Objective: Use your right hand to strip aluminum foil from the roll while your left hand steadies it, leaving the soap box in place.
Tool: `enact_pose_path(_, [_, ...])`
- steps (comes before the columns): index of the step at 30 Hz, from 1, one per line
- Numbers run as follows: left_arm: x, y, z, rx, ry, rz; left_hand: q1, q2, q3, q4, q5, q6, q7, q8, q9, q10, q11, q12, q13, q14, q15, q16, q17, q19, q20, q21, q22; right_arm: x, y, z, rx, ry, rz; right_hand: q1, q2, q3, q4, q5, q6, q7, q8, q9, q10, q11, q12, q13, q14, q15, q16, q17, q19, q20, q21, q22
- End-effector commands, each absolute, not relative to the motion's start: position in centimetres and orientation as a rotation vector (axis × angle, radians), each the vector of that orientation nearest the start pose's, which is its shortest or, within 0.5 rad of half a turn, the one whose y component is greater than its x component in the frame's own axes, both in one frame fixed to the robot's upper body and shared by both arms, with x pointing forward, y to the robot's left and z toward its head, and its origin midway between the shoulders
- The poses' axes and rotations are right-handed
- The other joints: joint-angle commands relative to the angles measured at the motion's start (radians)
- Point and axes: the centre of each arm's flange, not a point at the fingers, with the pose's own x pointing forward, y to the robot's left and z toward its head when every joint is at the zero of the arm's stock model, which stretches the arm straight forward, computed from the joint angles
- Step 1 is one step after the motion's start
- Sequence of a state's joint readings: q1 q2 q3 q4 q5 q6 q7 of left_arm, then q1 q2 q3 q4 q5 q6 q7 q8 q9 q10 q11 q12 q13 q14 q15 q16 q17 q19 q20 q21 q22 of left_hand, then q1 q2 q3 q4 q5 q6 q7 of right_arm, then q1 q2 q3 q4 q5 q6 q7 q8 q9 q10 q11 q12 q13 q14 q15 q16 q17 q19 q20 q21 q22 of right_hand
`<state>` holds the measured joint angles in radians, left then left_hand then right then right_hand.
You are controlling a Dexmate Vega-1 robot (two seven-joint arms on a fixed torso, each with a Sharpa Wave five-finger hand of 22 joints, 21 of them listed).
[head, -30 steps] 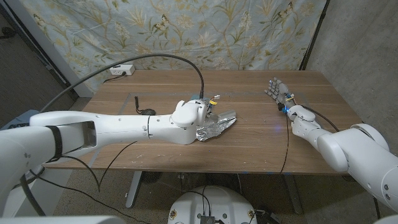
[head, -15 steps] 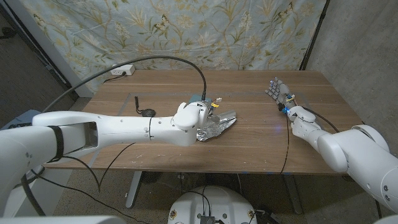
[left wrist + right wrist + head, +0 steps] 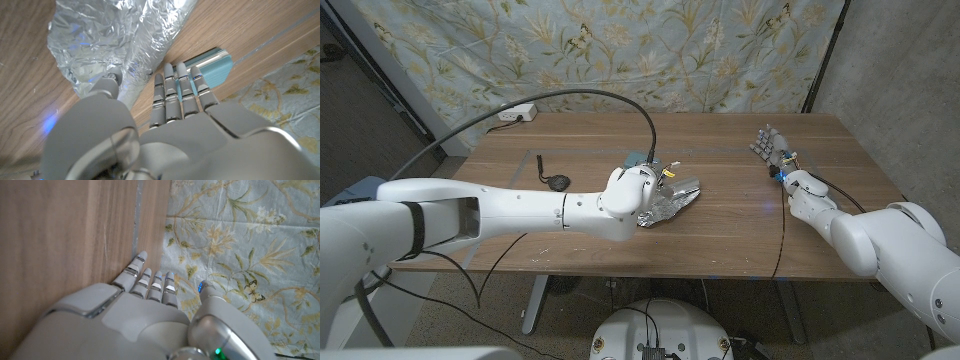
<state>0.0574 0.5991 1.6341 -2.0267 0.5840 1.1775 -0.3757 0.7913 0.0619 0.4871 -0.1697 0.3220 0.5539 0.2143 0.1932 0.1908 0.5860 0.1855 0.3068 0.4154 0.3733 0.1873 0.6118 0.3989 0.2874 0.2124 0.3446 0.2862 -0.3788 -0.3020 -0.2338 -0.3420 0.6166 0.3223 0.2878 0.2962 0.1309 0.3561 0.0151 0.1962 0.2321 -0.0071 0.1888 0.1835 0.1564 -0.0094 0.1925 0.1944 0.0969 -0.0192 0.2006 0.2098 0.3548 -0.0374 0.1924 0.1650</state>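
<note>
Left hand [image 3: 632,187] sits over the near end of the foil roll [image 3: 670,201] at mid-table, fingers straight and close together, reaching along the roll toward the table's right side. In the left wrist view the left hand [image 3: 165,130] has its fingers [image 3: 172,95] laid alongside the roll [image 3: 145,50], tips over the soap box [image 3: 212,65], thumb down against the crinkled foil; whether the palm actually presses the roll, cannot tell. Nothing pinched. Roll's long axis runs diagonally across the table [image 3: 720,235], from under the left hand toward the robot's right and slightly away, with a loose crumpled sheet spread at the near side. Soap box [image 3: 637,158], pale teal, lies just beyond the hand, just beside the roll. Right hand [image 3: 772,148] stands well apart near the table's right far corner, fingers extended and nearly level, holding nothing; the right wrist view shows the right hand [image 3: 150,310] with fingers extended over bare wood. A black cable [image 3: 590,95] arcs over the table; a small dark object [image 3: 558,181] lies left of the hand. White power strip [image 3: 512,113] at the far left corner.
</note>
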Motion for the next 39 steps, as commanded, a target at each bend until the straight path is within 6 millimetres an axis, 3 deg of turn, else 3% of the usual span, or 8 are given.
enact_pose_path(1, [54.6, 2.6, -0.6, 1.835, -0.27, -0.085, 0.016, -0.002, 0.005, -0.002, 0.007, 0.01, -0.001, 0.008, 0.002, 0.006, -0.006, -0.002, 0.005, 0.005, -0.003, 0.01, 0.003, 0.006, 0.005, 0.007, 0.001, 74.0, -39.2, -6.2, 0.263, -0.3, -0.003, -0.004, 0.001, 0.003, -0.006, -0.004, 0.004, 0.0, 0.006, 0.004, 0.002, -0.005, 0.004, 0.002, 0.003, 0.002, 0.007, 0.001, -0.001, 0.002, 0.0, 0.006])
enact_pose_path(28, [54.3, 1.4, -2.1, 1.917, -0.358, -0.032, 0.042, 0.005, 0.015, -0.001, 0.019, 0.036, -0.003, 0.015, 0.004, 0.039, -0.012, 0.001, 0.016, 0.026, -0.015, 0.031, 0.002, 0.016, 0.005, 0.019, 0.006, 73.8, -39.8, -8.6, 0.319, -0.247, -0.02, -0.006, 0.002, 0.005, -0.008, -0.004, 0.007, -0.001, 0.007, 0.004, 0.005, -0.007, 0.005, 0.002, 0.004, 0.0, 0.008, 0.001, 0.001, 0.003, 0.001, 0.006])
enact_pose_path(39, [54.7, 1.6, -2.1, 1.916, -0.372, -0.024, 0.061, 0.007, 0.022, -0.003, 0.027, 0.053, -0.003, 0.018, 0.005, 0.052, -0.023, 0.001, 0.024, 0.037, -0.025, 0.042, 0.002, 0.027, 0.005, 0.027, 0.006, 74.0, -39.4, -5.9, 0.267, -0.297, 0.005, -0.008, 0.002, 0.005, -0.009, -0.005, 0.009, -0.001, 0.008, 0.005, 0.008, -0.008, 0.006, 0.002, 0.006, 0.0, 0.009, 0.002, 0.001, 0.004, 0.001, 0.006])
